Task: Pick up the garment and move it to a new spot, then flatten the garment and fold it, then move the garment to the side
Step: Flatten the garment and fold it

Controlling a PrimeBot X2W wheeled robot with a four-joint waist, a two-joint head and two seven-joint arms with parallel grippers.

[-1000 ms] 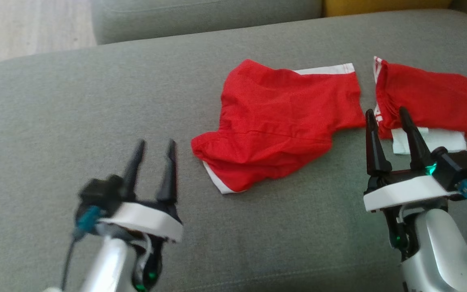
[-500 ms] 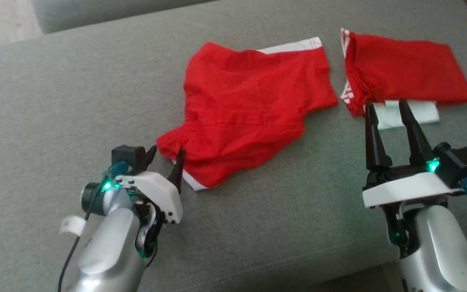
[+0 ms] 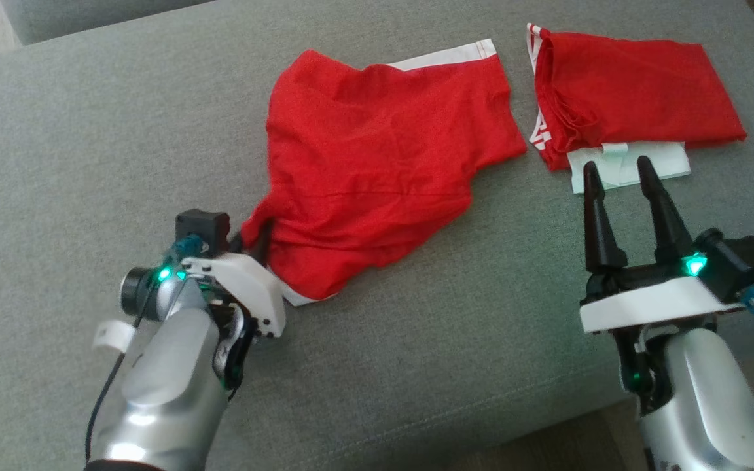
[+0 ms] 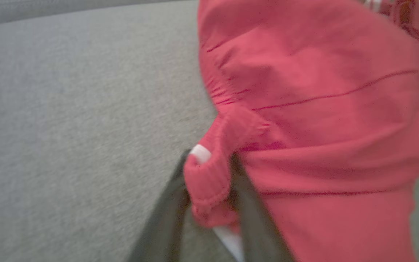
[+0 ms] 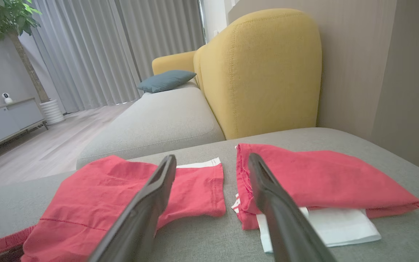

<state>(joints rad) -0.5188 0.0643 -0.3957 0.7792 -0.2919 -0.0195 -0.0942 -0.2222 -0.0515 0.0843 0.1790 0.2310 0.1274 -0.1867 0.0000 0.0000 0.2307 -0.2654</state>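
Head view: the red garment (image 3: 383, 170) lies rumpled in the middle of a grey woven sofa cushion (image 3: 89, 144), with a white band along its far edge. The left pincer (image 3: 252, 239) is at its near left corner, its dark tips sunk in the cloth. The right pincer (image 3: 616, 163) hangs apart to the right, its jaws spread and holding nothing. Beyond it a folded red piece (image 3: 639, 91) lies on a white cloth (image 3: 671, 160). Bare cushion stretches to the left and near side.

Left wrist view, blurred: the two fingers (image 4: 166, 218) clamp a bunched hem of the garment (image 4: 322, 91), which shows a thin seam line and soft creases.

Right wrist view: the spread fingers (image 5: 140, 218) hover above the cushion, the garment (image 5: 86, 203) to their left and the folded piece (image 5: 322, 182) to their right. A yellow padded chair back (image 5: 260, 72) stands behind.
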